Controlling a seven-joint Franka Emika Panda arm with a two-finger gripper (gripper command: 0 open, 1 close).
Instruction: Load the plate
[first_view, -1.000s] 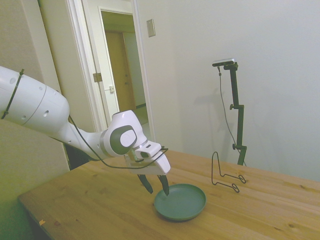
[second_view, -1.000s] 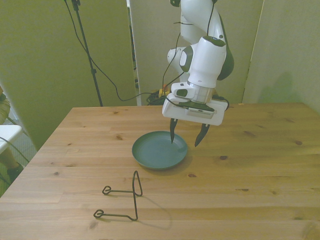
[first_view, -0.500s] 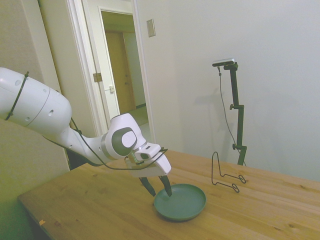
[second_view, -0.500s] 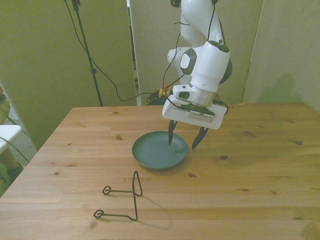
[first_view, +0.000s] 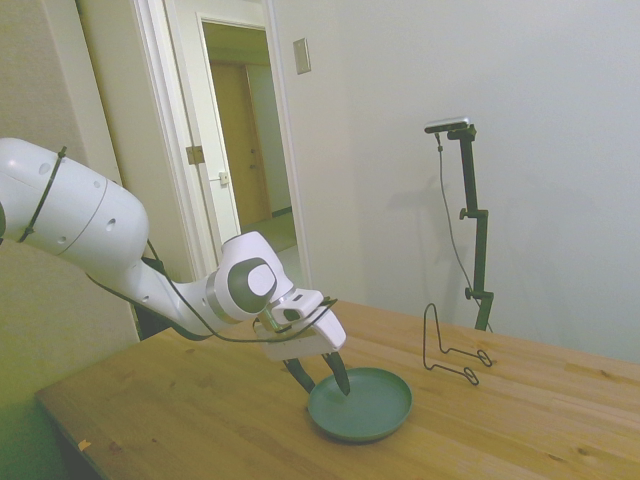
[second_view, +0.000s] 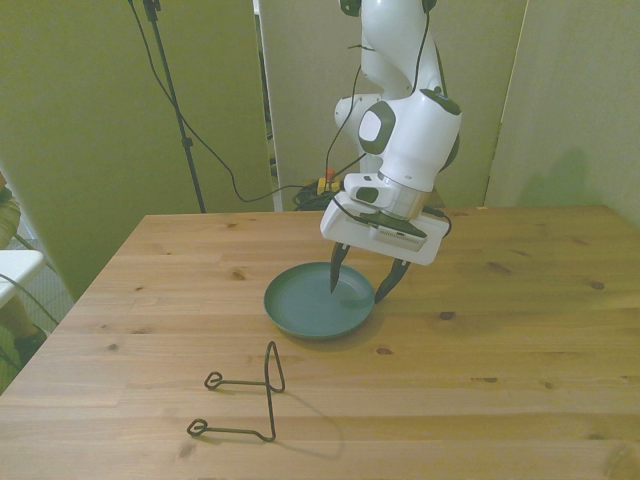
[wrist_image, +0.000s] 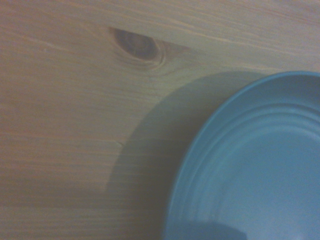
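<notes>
Descended over the last second: white two-finger gripper (second_view: 354, 282) came lower and tilted further, dark fingertips (second_view: 333, 280) now level with the rim of the round, matte, dark teal-green plate (second_view: 312, 305). Plate itself unchanged, flat on the wooden table (second_view: 520, 330), centre of the front view, lower middle of the side view (first_view: 365, 408).

Jaws spread wide, nothing between them. Straddled the plate's rim on the front view's right: one finger over the inside of the plate, the other outside it above bare wood. Contact with the rim not discernible in either view. Wrist view showed only rim (wrist_image: 200, 150) and shadow on the planks, blurred.

Thin black wire stand (second_view: 250, 400) stood upright at lower left of the front view, well apart from the plate; right of the plate in the side view (first_view: 450, 350).

Judged step: pinching the rim for a lift into the stand. Advisable:
- lower until the outer finger nearly meets the wood, so the rim sits deep between the pads;
- close slowly, since a shallow matte rim could slip or tip the plate;
- keep the grip square to the rim, then lift gently before any tilt toward the stand.
</notes>
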